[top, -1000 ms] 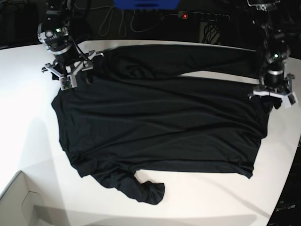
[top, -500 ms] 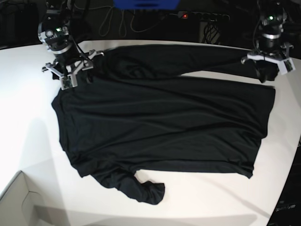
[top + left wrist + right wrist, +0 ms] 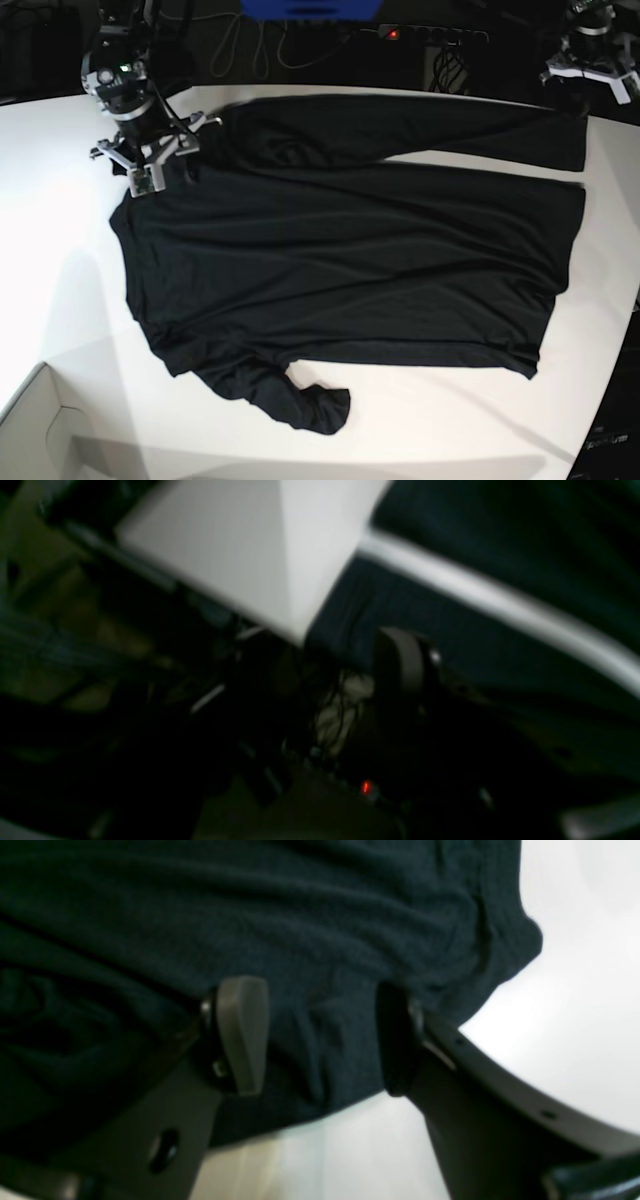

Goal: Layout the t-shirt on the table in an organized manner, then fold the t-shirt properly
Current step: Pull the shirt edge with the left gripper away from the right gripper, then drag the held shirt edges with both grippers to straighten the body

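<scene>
At the far left corner of the large white matte table [image 3: 60,230]: right gripper [image 3: 150,160], jaws spread, fabric lying well below the pads with nothing pinched. At the far right edge: left gripper [image 3: 592,72], raised off the cloth; its jaws stand apart. Plain black thin soft t-shirt [image 3: 350,250]: spread across the table's middle, far sleeve stretched toward the right edge, near sleeve bunched by the front edge. Advice: flatten that bunched sleeve before any fold. Pale cardboard box [image 3: 40,430], near left corner: contents not visible.
</scene>
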`<state>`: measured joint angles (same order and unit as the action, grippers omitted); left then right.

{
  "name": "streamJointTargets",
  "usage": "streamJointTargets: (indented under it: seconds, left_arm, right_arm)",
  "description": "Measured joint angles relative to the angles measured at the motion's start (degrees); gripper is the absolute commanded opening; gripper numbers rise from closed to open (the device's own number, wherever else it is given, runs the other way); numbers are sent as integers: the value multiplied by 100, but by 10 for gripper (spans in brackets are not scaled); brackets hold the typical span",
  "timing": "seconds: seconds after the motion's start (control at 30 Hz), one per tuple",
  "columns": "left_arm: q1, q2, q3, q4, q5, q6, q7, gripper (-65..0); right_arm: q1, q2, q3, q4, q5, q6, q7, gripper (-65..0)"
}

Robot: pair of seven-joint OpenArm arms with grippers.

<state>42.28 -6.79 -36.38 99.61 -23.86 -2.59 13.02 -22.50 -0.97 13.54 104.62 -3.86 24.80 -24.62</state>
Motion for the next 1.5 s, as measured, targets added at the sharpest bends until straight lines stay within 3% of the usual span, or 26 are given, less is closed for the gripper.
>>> streamJointTargets:
  seconds: [0.37,0.87,1.03,1.2,1.3,1.5]
  left_arm:
    - [-802,2,-7,-743,24,0,-9,-303]
    - [-962,-7,17,-1226,44,22,-37,-309]
    - [-966,-4,188,-1224,42,0,-44,-435]
    - [-1121,-4,188,-1239,42,-4,-46,-503]
    - [-1117,-2,188,-1259,46,0,-39,-647]
    - [-1056,2,184,-1191,2,2,-17,-650]
  right_arm:
    - [9,0,0,-4,0,2,-2,-302]
    - [9,0,0,-4,-2,2,-2,-302]
    - [7,0,0,-4,-2,2,-4,-302]
    - [-24,0,4,-4,0,2,-13,-302]
    - [-24,0,17,-4,-2,2,-26,-302]
    - [-234,2,-98,52,-9,0,-11,-302]
